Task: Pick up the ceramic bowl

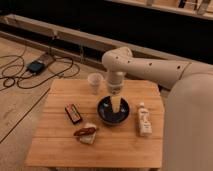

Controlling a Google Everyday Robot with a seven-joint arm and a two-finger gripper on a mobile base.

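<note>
1. The wooden floor [15, 117] stretches out on the left. Black cables [17, 75] coil across it, and a small dark box [36, 66] lies among them.
2. The robot's pale body [192, 125] fills the right edge of the view. Its arm [150, 67] reaches left from there, bends at a rounded joint, and turns straight down over the desk.
3. The desk [60, 147] is a square top of light wooden slats, and everything else stands on it.
4. The ceramic bowl [106, 118] is dark, glossy and shallow. It sits flat on the desk a little right of the middle, between a flat packet on its left and a bottle on its right, and touches neither.
5. The end effector [116, 105] points down into the bowl, over its inner surface and toward the far side. It is released and grasps nothing. Whether its tips touch the bowl's inside cannot be told.
6. A white bottle [144, 121] with a pale cap lies on its side just right of the bowl, its length running front to back.
7. A small pale cup [94, 82] stands upright behind the bowl and to its left, near the desk's far edge.
8. A dark flat packet [73, 113] lies left of the bowl at a slant.
9. A reddish-brown snack [85, 132] rests on a pale wrapper in front of the packet, near the bowl's front left.
</note>
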